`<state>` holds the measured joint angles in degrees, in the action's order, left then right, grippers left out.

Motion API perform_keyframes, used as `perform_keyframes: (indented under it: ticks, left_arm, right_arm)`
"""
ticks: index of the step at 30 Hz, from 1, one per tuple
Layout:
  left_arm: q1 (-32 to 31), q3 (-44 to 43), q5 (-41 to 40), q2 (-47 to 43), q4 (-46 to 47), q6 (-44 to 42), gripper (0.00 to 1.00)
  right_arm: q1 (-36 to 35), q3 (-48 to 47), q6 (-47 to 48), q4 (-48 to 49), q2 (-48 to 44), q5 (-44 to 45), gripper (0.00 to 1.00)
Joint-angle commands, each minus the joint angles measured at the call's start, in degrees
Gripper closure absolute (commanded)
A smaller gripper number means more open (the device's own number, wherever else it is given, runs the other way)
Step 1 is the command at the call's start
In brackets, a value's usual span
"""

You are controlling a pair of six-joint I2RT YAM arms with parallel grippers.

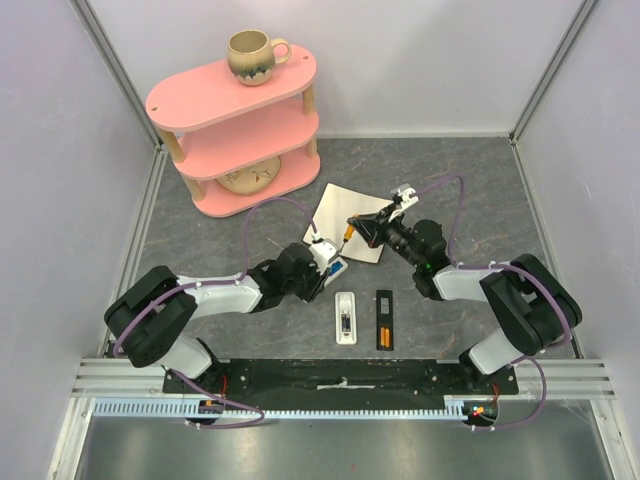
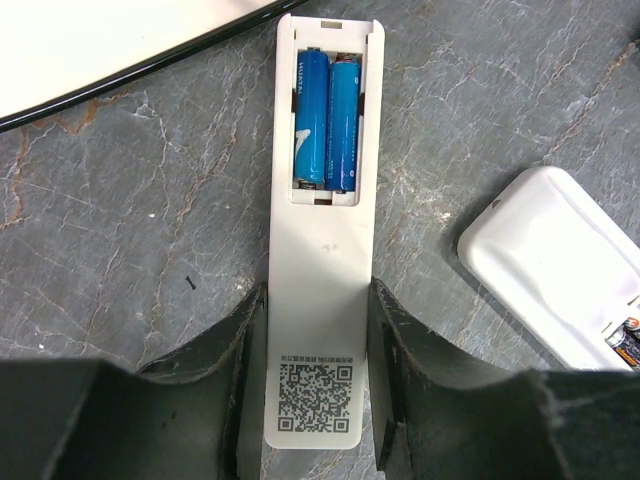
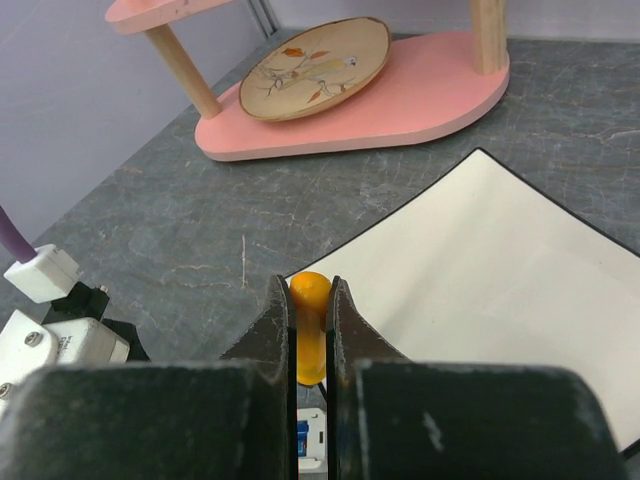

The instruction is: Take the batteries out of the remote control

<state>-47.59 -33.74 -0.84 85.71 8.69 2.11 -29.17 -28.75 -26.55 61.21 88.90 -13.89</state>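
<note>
My left gripper [image 2: 318, 300] is shut on the lower end of a white remote control [image 2: 320, 250] that lies back-up on the grey table. Its cover is off and two blue batteries [image 2: 326, 120] sit side by side in the bay. In the top view this remote [image 1: 330, 266] is at the left gripper [image 1: 326, 260]. My right gripper [image 3: 308, 284] is shut on the orange handle of a screwdriver [image 3: 310, 335], held upright just above that remote's battery end [image 3: 305, 440]. In the top view the right gripper [image 1: 354, 230] holds the screwdriver [image 1: 346, 236] over the mat.
A second white remote [image 1: 345, 318] and a black remote [image 1: 384, 320] with orange batteries [image 1: 384, 336] lie near the front. A white mat [image 1: 350, 220] lies behind the grippers. A pink shelf [image 1: 235, 120] carries a mug [image 1: 252, 55] and a plate [image 3: 315, 55].
</note>
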Motion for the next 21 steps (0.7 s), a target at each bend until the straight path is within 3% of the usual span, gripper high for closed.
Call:
perform_keyframes:
  ticks: [1,14,21]
  left_arm:
    - [0.2,-0.5,2.1,0.6,2.4,-1.3,0.98]
    - [0.7,-0.8,2.4,0.9,1.8,-1.1,0.98]
    - [0.7,-1.1,2.2,1.6,1.7,-1.1,0.98]
  right_arm:
    - [0.2,0.1,2.3,1.4,1.4,-1.8,1.0]
    - [0.2,-0.8,3.7,-4.8,0.2,-1.8,1.0]
    - [0.2,0.0,2.6,-3.0,0.7,-3.5,1.0]
